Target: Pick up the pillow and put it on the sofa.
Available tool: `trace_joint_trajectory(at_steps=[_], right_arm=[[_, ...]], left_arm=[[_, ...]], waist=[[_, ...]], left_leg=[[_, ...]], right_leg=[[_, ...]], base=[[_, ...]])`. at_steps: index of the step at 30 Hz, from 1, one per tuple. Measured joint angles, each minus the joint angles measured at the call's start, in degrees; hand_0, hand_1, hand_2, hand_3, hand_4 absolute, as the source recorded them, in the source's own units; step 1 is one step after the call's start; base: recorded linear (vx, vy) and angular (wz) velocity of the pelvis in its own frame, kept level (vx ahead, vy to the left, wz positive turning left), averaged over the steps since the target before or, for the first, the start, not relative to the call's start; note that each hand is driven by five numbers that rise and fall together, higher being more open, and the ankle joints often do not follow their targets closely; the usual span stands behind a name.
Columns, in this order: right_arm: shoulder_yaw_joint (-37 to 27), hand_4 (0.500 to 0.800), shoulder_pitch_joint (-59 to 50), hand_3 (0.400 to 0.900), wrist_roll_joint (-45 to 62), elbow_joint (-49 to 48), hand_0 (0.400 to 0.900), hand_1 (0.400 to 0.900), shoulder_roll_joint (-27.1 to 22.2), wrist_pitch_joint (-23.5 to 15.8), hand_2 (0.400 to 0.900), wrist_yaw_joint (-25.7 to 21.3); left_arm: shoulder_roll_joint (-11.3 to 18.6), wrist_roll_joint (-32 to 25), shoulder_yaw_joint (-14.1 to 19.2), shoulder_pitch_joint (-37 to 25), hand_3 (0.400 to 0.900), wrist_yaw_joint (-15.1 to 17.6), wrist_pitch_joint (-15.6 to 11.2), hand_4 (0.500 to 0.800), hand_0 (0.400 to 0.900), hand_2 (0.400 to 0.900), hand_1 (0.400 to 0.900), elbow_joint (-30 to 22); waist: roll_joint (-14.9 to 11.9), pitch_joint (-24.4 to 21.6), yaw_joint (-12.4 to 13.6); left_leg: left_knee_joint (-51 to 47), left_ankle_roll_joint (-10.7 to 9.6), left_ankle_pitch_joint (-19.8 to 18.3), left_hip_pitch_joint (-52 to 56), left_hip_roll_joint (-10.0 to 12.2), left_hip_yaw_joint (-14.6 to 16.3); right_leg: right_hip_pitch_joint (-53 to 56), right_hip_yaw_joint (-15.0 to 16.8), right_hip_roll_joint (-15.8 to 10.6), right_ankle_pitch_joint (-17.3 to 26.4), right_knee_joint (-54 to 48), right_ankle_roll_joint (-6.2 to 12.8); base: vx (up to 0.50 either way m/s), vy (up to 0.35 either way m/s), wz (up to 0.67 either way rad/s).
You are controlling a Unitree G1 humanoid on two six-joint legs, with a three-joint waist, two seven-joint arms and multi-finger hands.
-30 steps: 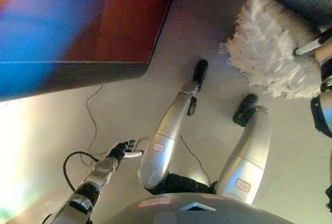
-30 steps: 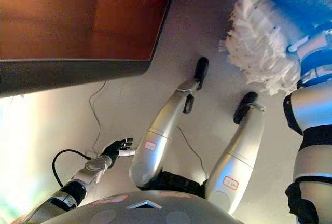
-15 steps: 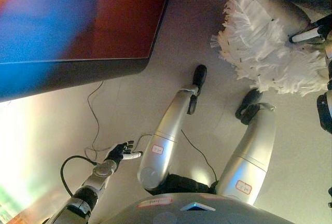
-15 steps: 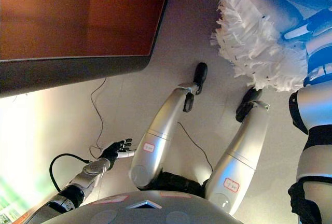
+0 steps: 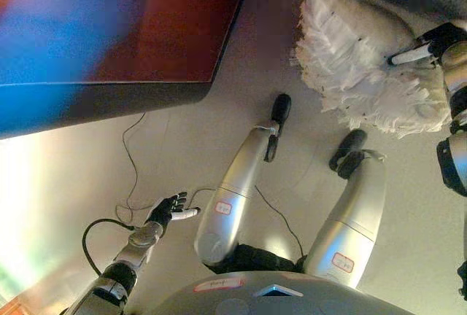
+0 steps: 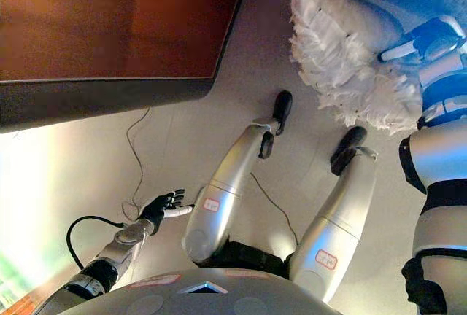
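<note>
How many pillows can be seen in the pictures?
1. The pillow, white and fringed, is at the upper right, held by the right robot hand. None shows elsewhere, though others could lie outside the view.

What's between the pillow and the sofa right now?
Nothing visible. The right robot hand holds the white fringed pillow above the floor. The sofa, grey, shows at the top right edge, and only bare floor lies between them. The left robot hand hangs open low on the left, away from that path.
</note>
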Motion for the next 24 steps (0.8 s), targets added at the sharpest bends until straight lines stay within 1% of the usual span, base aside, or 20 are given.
trace_joint_trajectory(at_steps=[2,4,6,8,9,11,12,14,15,16,18,19,21,24], right_arm=[[0.0,0.5,1.4,0.4,0.0,-1.0,0.4,0.4,0.1,-0.8,0.4,0.7],[0.0,0.5,3.5,0.4,0.0,-2.5,0.4,0.4,0.2,-2.3,0.4,1.1],[0.0,0.5,6.2,0.4,-0.2,-5.5,0.4,0.4,0.1,-3.8,0.4,1.8],[0.0,0.5,7.5,0.4,-0.2,-7.4,0.4,0.4,0.0,-4.2,0.4,2.1],[0.0,0.5,9.2,0.4,-0.3,-9.3,0.4,0.4,-0.3,-4.9,0.4,2.4],[-0.1,0.5,11.3,0.4,-0.3,-11.0,0.4,0.4,-1.0,-5.1,0.4,3.6],[-0.3,0.5,13.4,0.4,-0.3,-12.6,0.4,0.4,-1.2,-5.3,0.4,4.8],[-0.6,0.5,17.3,0.4,-0.2,-16.8,0.4,0.4,-1.5,-6.0,0.4,7.4],[-0.6,0.5,18.6,0.4,-0.2,-18.5,0.4,0.4,-1.7,-6.2,0.4,8.4],[-0.6,0.5,19.7,0.4,-0.2,-20.3,0.4,0.4,-1.9,-6.7,0.4,9.4],[-0.6,0.5,21.1,0.4,-0.2,-23.6,0.4,0.4,-2.3,-7.0,0.4,11.1],[-0.7,0.5,21.7,0.4,-0.2,-25.2,0.4,0.4,-2.3,-7.1,0.4,11.9],[-0.7,0.5,22.6,0.4,-0.2,-27.1,0.4,0.4,-2.6,-7.1,0.4,13.3],[-1.5,0.5,24.2,0.4,-0.1,-30.7,0.4,0.4,-2.6,-7.0,0.4,17.0]], left_arm=[[0.0,0.0,0.0,-0.1,0.9,-0.1,0.0,0.8,0.9,0.9,0.9,0.0],[-0.1,0.0,0.0,-0.1,0.9,-0.2,0.0,0.8,0.9,0.9,0.9,0.1],[-0.1,0.1,0.6,-0.6,0.9,-0.4,0.6,0.8,0.9,0.9,0.9,1.0],[-0.1,0.2,1.0,-1.0,0.9,-0.7,0.9,0.8,0.9,0.9,0.9,1.9],[-0.2,0.3,1.3,-2.0,0.9,-1.2,1.3,0.8,0.9,0.9,0.9,4.0],[-0.6,0.8,2.3,-3.1,0.9,-1.4,2.0,0.8,0.9,0.9,0.9,6.0],[-0.8,0.8,3.3,-3.6,0.9,-1.4,2.6,0.8,0.9,0.9,0.9,7.3],[-0.7,1.9,5.0,-4.1,0.9,-1.5,3.7,0.8,0.9,0.9,0.9,9.6],[-0.8,2.4,5.3,-4.4,0.9,-1.4,4.4,0.8,0.9,0.9,0.9,10.5],[-0.6,2.9,5.7,-4.5,0.9,-1.4,4.7,0.8,0.9,0.9,0.9,11.2],[-0.7,3.5,7.7,-4.8,0.9,-1.4,5.3,0.8,0.9,0.9,0.9,12.9],[-0.5,4.2,8.3,-4.9,0.9,-1.4,5.5,0.8,0.9,0.9,0.9,13.4],[-0.5,5.2,9.6,-5.1,0.9,-1.4,5.9,0.8,0.9,0.9,0.9,14.1],[-0.7,7.1,11.2,-4.9,0.9,-1.4,6.9,0.8,0.9,0.9,0.9,15.6]], waist=[[0.0,0.0,-0.1],[-0.1,0.1,-0.2],[-0.7,0.5,-0.5],[-1.3,0.9,-1.2],[-2.0,1.4,-1.8],[-2.7,1.8,-2.0],[-3.1,2.1,-2.3],[-4.6,2.5,-3.2],[-5.0,2.5,-3.5],[-6.1,2.3,-4.0],[-7.5,2.1,-5.0],[-8.6,1.5,-5.1],[-9.9,0.8,-5.3],[-11.9,-0.7,-6.0]], left_leg=[[-1.9,-0.1,0.3,2.4,0.3,0.0],[-5.0,0.3,1.4,6.4,0.7,0.0],[-9.1,0.4,2.6,12.2,0.9,-0.1],[-11.2,0.6,3.2,15.0,1.0,-0.1],[-13.3,0.7,3.6,18.4,1.2,-0.1],[-15.3,0.7,3.8,21.9,1.5,-0.1],[-16.7,0.8,3.9,24.8,1.6,-0.1],[-20.1,0.8,4.1,31.0,2.1,-0.3],[-21.3,0.8,4.1,33.1,2.3,-0.4],[-22.6,0.9,4.1,35.4,2.4,-0.2],[-24.5,0.9,4.2,38.6,2.5,-0.4],[-25.4,0.9,4.2,39.9,2.6,-0.1],[-26.9,1.0,4.2,42.3,2.8,-0.1],[-29.0,1.0,3.9,46.0,2.9,-0.1]], right_leg=[[2.7,-0.8,0.0,0.6,-2.0,0.14],[6.9,-1.9,0.1,1.5,-5.3,0.29],[12.6,-3.0,0.6,2.8,-9.8,0.62],[15.7,-3.6,0.7,3.4,-11.8,1.02],[19.4,-4.4,0.9,3.7,-14.1,1.24],[23.1,-5.0,1.2,4.2,-16.4,1.41],[26.4,-5.6,1.4,4.4,-18.2,1.54],[33.5,-7.2,2.3,5.6,-23.1,1.89],[36.1,-7.6,2.5,5.9,-25.1,1.81],[38.4,-7.7,2.6,6.1,-26.7,2.07],[42.3,-8.4,3.0,7.0,-29.7,2.55],[43.5,-8.2,3.2,7.3,-31.0,2.74],[46.7,-8.7,3.8,8.5,-34.0,2.9],[51.7,-9.8,4.3,9.6,-38.7,3.22]], base=[[0.01,-0.076,-0.04],[0.03,-0.08,-0.03],[0.05,-0.106,-0.01],[0.07,-0.089,-0.01],[0.14,-0.106,0.01],[0.18,-0.092,0.04],[0.14,-0.073,0.05],[0.16,-0.066,0.04],[0.25,-0.054,0.01],[0.24,-0.046,0.0],[0.24,-0.017,-0.04],[0.24,0.011,-0.04],[0.23,0.019,-0.01],[0.28,0.048,0.0]])
